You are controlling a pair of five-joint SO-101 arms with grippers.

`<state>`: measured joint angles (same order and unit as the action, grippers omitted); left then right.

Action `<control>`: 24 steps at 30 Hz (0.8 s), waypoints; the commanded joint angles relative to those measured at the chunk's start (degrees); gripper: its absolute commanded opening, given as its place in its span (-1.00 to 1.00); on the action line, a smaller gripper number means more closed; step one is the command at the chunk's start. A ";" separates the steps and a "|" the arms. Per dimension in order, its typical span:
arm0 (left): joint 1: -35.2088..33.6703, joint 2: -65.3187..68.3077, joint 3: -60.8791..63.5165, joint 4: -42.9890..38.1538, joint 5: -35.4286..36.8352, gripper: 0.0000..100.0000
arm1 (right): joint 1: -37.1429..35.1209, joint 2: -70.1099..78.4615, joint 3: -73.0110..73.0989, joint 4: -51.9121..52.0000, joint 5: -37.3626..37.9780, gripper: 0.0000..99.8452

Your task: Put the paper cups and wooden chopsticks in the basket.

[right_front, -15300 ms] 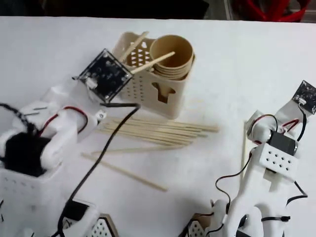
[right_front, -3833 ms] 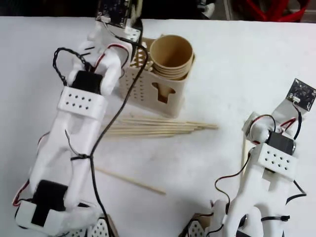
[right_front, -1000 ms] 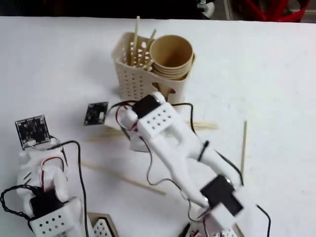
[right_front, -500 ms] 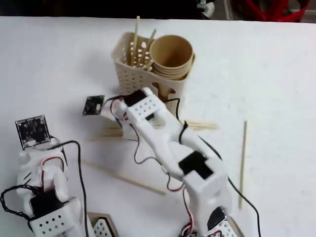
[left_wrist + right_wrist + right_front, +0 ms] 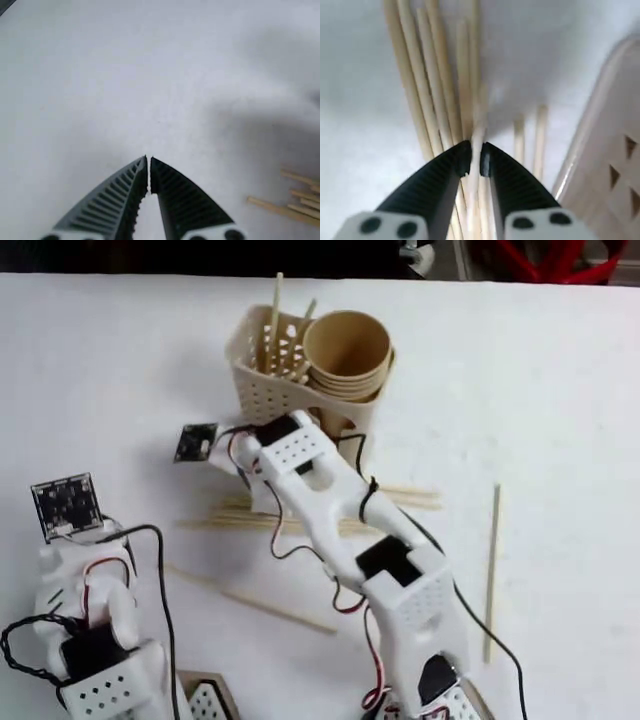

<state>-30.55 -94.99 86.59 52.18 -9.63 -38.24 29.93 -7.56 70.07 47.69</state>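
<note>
The cream basket (image 5: 290, 400) stands at the table's far middle with stacked paper cups (image 5: 347, 348) and a few upright chopsticks (image 5: 275, 310) inside. A pile of wooden chopsticks (image 5: 300, 522) lies in front of it. My right arm stretches over the pile, and the right gripper (image 5: 222, 462) sits at the basket's front left corner. In the right wrist view the right gripper (image 5: 472, 160) is shut on one chopstick (image 5: 477, 132) above the pile (image 5: 427, 90), beside the basket wall (image 5: 605, 150). My left gripper (image 5: 148, 161) is shut over bare table, holding nothing.
A single chopstick (image 5: 492, 570) lies at the right, and another (image 5: 255, 602) lies slanted near the front. The left arm (image 5: 90, 640) is folded back at the front left corner. Chopstick ends (image 5: 295, 205) appear at the edge of the left wrist view.
The left arm has pulled back from the basket to the front left. The right arm swung from the right over the pile and edged toward the basket in the last second.
</note>
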 commanded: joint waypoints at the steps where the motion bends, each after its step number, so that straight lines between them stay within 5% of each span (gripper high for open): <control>1: -0.57 -0.66 -0.26 0.09 -0.62 -0.93 | -0.22 -0.57 -1.23 1.63 0.53 -0.96; 15: -0.57 -0.66 -0.26 0.09 -0.62 -0.93 | -0.31 -5.41 -1.05 3.91 0.53 -0.96; 24: -0.57 -0.66 -0.18 0.09 -0.70 -0.93 | -0.22 -1.01 -1.23 1.98 0.44 -0.76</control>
<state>-30.55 -94.99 86.59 52.18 -9.63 -38.42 29.41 -7.38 72.97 47.69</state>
